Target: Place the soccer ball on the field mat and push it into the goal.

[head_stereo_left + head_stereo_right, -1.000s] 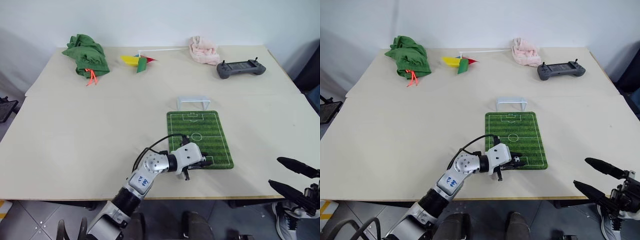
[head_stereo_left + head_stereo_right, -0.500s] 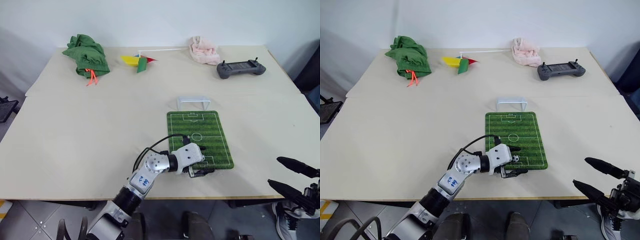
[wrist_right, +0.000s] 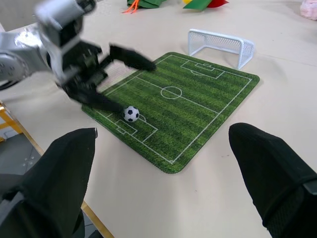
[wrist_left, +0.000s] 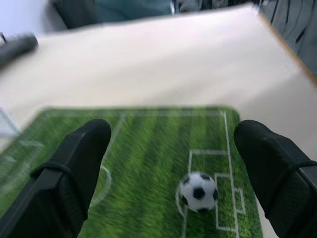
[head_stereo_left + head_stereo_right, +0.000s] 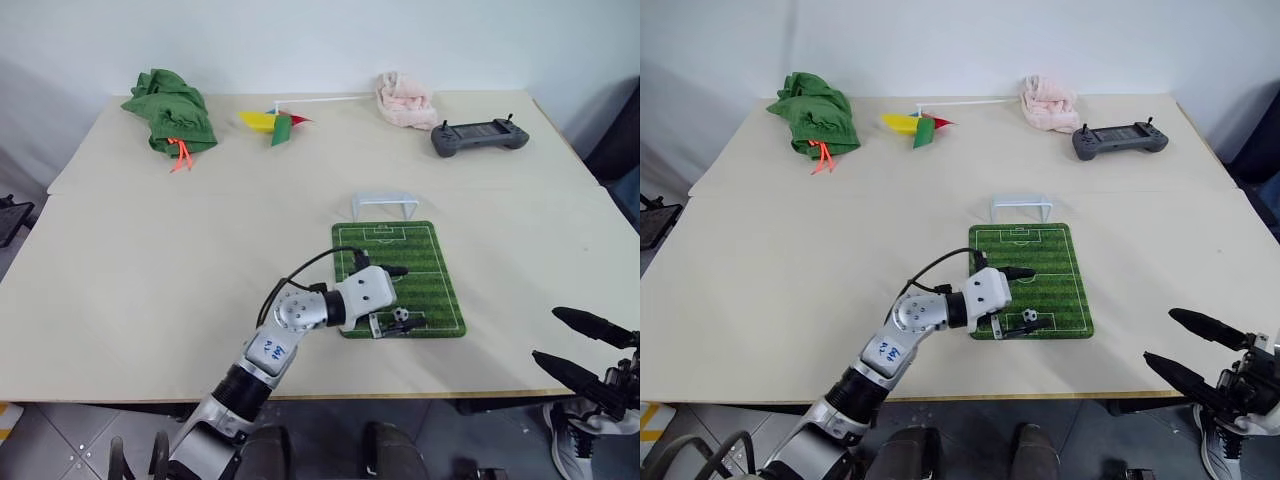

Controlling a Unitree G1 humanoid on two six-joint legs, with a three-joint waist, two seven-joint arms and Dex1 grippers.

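The soccer ball lies free on the field mat, by the penalty box at the mat's near end. It also shows close up in the left wrist view. My left gripper hovers open over the mat's near left part, pointing right, with its fingers either side of the ball and above it. The goal stands upright at the mat's far end. My right gripper hangs open off the table's near right edge, and its view takes in the ball and the goal.
Along the table's far side lie a green cloth bundle, a coloured pinwheel, a pink cloth and a dark grey controller. The table's front edge runs just in front of the mat.
My left gripper, shut on the ball a second ago, opened and let it go on the mat. It then rose a little, still open. The right arm stayed put.
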